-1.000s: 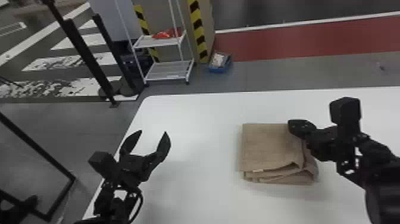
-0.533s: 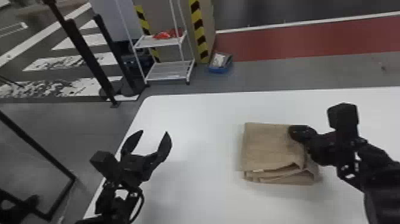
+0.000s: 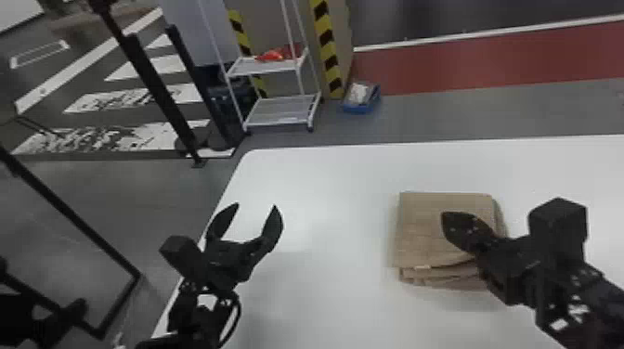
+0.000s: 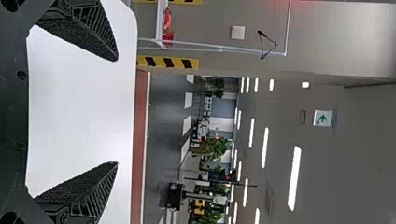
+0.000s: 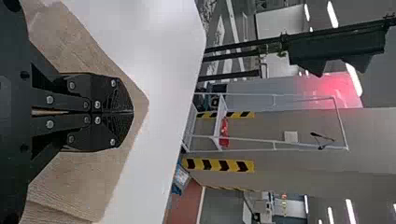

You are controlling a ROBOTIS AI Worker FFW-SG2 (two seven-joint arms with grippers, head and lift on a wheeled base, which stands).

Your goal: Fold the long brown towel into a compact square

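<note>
- While the right gripper (image 3: 446, 223) hangs over the towel, its two black fingers are clenched together, tip against tip; whether they touch the cloth, I cannot tell.
- In the right wrist view, that right gripper (image 5: 132, 112) has brown towel below and on both sides of it, with no cloth visible gripped between its tips.
- The long brown towel (image 3: 429, 232) lies flat on the white table (image 3: 325, 287), toward the robot's right, already folded into a compact, roughly square stack.
- Its upper layer looks mostly smooth, and several layered edges show along the side nearest the robot, where a small pale tag (image 3: 422, 267) sits.
- The left gripper (image 3: 256, 205) is released, its fingers spread wide, over the table near its left edge and well apart from the towel.
- In the left wrist view, the white tabletop shows between the parted fingers of the left gripper (image 4: 116, 112), and they hold nothing.
- Beyond the table's far left corner stands a white metal rack (image 3: 283, 124) with two shelves in sight and a red item (image 3: 271, 55) on the higher one.
- A blue bin (image 3: 357, 109) with something whitish in it sits on the floor beside the rack.
- Yellow-and-black striped tape (image 3: 327, 48) runs up behind them, and a red floor strip (image 3: 487, 60) crosses the grey floor beyond the table.
</note>
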